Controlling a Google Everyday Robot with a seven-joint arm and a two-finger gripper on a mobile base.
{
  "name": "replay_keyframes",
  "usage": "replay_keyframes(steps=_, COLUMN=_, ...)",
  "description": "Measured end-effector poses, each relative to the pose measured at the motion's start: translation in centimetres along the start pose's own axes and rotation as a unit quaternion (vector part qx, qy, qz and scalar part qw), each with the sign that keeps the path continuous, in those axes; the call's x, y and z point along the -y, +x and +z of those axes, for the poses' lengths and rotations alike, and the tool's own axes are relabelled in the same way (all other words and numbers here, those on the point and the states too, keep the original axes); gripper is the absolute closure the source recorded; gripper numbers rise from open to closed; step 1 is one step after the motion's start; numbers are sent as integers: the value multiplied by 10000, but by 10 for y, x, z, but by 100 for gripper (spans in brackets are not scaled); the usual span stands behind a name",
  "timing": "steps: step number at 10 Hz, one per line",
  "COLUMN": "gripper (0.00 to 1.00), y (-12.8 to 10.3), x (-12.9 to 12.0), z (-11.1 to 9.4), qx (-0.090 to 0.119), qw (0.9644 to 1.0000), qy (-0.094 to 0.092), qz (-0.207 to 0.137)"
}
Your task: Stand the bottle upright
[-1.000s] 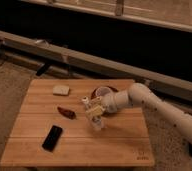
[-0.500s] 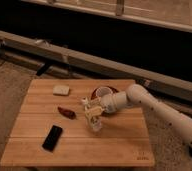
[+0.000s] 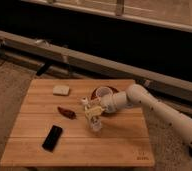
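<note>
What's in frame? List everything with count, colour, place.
table: 1, light wood, centre
bottle: 1, yellowish with white cap, mid-table, tilted, at the claw
bowl: 1, reddish-brown, behind the bottle
cup: 1, white, at the bowl
block: 1, off-white, back left
dark red item: 1, left of the bottle
flat slab: 1, black, front left
arm: 1, white, reaching in from the right
claw: 1, pale, mid-table at the bottle

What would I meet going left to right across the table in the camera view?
Black phone → dark red object → bottle, with the gripper at it → red bowl. The pale block overlaps the first two, so it is left out.
</note>
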Motion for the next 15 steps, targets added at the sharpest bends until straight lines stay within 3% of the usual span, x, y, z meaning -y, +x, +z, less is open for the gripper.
replay_keyframes(steps=2, gripper=100, y=1, x=0, z=0, qx=17, qw=10000, qy=2, qz=9)
replay_keyframes(steps=4, gripper=100, y=6, x=0, z=0, qx=257, qw=9996, qy=-37, qz=61)
replay_keyframes(steps=5, gripper=100, y=10, x=-1, z=-2, qx=794, qw=9968, qy=-68, qz=83)
replay_keyframes(steps=6, gripper=100, y=14, x=-1, z=-4, qx=1276, qw=9917, qy=-74, qz=105)
replay_keyframes(steps=8, gripper=100, y=18, x=-3, z=-7, qx=1838, qw=9829, qy=-65, qz=72)
replay_keyframes(steps=12, gripper=100, y=15, x=-6, z=-14, qx=2209, qw=9752, qy=31, qz=-147)
replay_keyframes(steps=15, gripper=100, y=11, x=-7, z=-20, qx=2238, qw=9737, qy=151, qz=-400)
